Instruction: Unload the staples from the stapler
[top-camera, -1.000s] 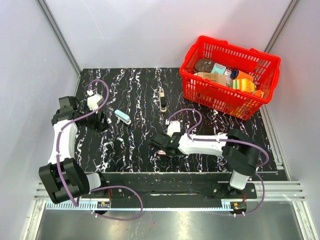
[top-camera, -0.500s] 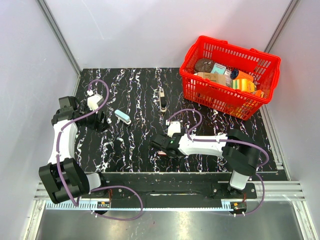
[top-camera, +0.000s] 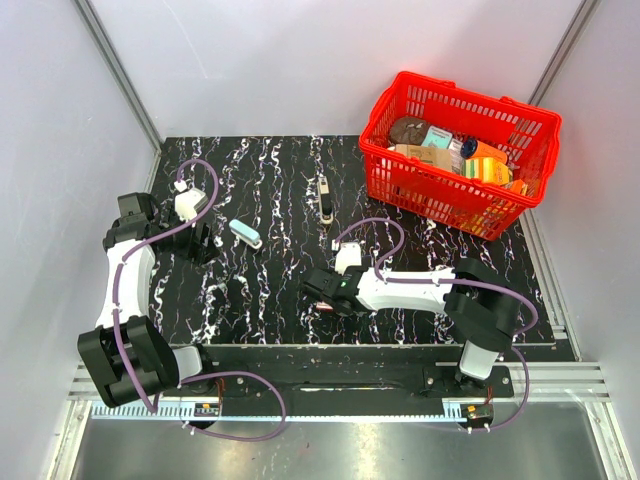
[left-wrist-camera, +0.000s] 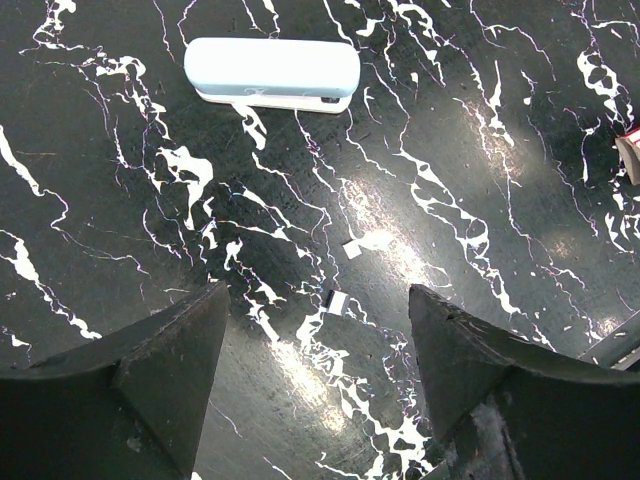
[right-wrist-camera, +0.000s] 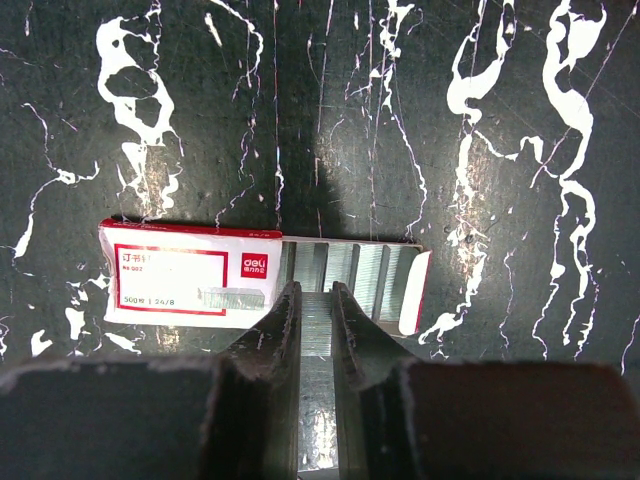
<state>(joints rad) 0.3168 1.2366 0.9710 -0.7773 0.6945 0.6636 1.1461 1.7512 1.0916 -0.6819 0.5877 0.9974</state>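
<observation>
Two states: left gripper (left-wrist-camera: 317, 330) released over table (left-wrist-camera: 500, 200) near stapler (left-wrist-camera: 272, 73); right gripper (right-wrist-camera: 310, 300) clenched on staples (right-wrist-camera: 317, 400) at box (right-wrist-camera: 185, 277).

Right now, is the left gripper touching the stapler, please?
Apart. The left wrist view shows bare table between the open left gripper and the stapler.

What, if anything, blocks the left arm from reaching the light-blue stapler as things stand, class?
Probably nothing, so likely yes. The stapler lies flat and alone on the table, just ahead of the left gripper. Its jaws stand open and empty, and nothing bulky lies between them and the stapler.
</observation>
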